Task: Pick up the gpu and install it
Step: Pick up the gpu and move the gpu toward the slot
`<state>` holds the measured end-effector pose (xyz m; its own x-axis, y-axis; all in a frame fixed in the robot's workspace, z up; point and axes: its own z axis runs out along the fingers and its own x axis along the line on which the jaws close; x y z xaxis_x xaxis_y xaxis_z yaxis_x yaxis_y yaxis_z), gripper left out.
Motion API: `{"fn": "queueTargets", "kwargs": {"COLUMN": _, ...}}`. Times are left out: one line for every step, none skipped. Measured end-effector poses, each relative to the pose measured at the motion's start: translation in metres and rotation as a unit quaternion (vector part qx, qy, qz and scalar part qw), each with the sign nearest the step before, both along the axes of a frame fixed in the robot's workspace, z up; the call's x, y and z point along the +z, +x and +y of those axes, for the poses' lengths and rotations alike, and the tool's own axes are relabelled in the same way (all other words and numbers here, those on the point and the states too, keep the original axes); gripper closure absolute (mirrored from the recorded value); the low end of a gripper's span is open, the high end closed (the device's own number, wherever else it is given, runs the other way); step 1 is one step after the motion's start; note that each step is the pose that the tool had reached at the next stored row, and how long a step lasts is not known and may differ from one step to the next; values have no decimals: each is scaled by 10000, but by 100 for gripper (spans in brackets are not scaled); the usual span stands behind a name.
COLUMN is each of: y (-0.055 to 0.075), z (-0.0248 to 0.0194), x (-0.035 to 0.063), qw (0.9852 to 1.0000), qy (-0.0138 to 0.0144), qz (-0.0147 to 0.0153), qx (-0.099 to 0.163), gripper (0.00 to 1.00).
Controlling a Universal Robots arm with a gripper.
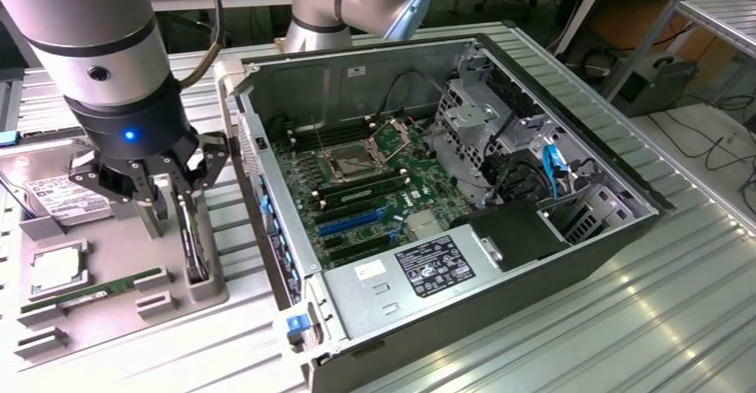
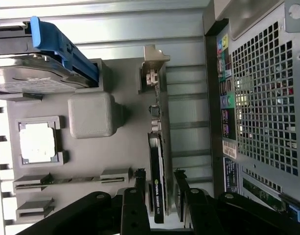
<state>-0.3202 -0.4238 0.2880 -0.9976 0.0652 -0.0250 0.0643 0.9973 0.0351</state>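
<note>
The gpu stands on its long edge in a slot of the grey parts tray, outside the computer case and just beside its perforated rear panel. Its silver end bracket is at the far end from the gripper, so the card's long axis runs straight away from the fingers. In the exterior view the gpu is a thin dark blade on the tray, directly under the arm.

The gripper is spread open over the card's near end. One finger is on each side of the thin card, with a sliver of gap visible on both faces. The opening lies across the card's thickness, not along its length. Nothing is clamped yet, and the card looks fully seated in its slot. I judge the pick to be lined up but not made.

Further out on the tray are a hard drive in a blue caddy, a bare processor in its recess, and a green memory stick. To the exterior view's right, the open case shows the motherboard with its blue expansion slots.
</note>
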Motion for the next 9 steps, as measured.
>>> {"fn": "queueTargets", "kwargs": {"y": 2, "z": 1, "x": -18, "qw": 10000, "qy": 0, "qz": 0, "qx": 12, "gripper": 64}}
{"fn": "queueTargets", "kwargs": {"y": 9, "z": 4, "x": -43, "qw": 10000, "qy": 0, "qz": -1, "qx": 30, "gripper": 64}}
{"fn": "queueTargets", "kwargs": {"y": 24, "z": 11, "x": -83, "qw": 10000, "qy": 0, "qz": 0, "qx": 75, "gripper": 64}}
{"fn": "queueTargets", "kwargs": {"y": 29, "z": 15, "x": -105, "qw": 9999, "qy": 0, "qz": 0, "qx": 103, "gripper": 64}}
{"fn": "queueTargets", "kwargs": {"y": 30, "z": 18, "x": -122, "qw": 9999, "qy": 0, "qz": 0, "qx": 120, "gripper": 64}}
{"fn": "queueTargets", "kwargs": {"y": 30, "z": 22, "x": -140, "qw": 9999, "qy": 0, "qz": 0, "qx": 136, "gripper": 64}}
{"fn": "queueTargets", "kwargs": {"y": 31, "z": 25, "x": -160, "qw": 9999, "qy": 0, "qz": 0, "qx": 155, "gripper": 64}}
{"fn": "queueTargets", "kwargs": {"y": 31, "z": 29, "x": -188, "qw": 9998, "qy": 0, "qz": 0, "qx": 179, "gripper": 64}}
{"fn": "queueTargets", "kwargs": {"y": 30, "z": 33, "x": -217, "qw": 9998, "qy": 0, "qz": 0, "qx": 201, "gripper": 64}}
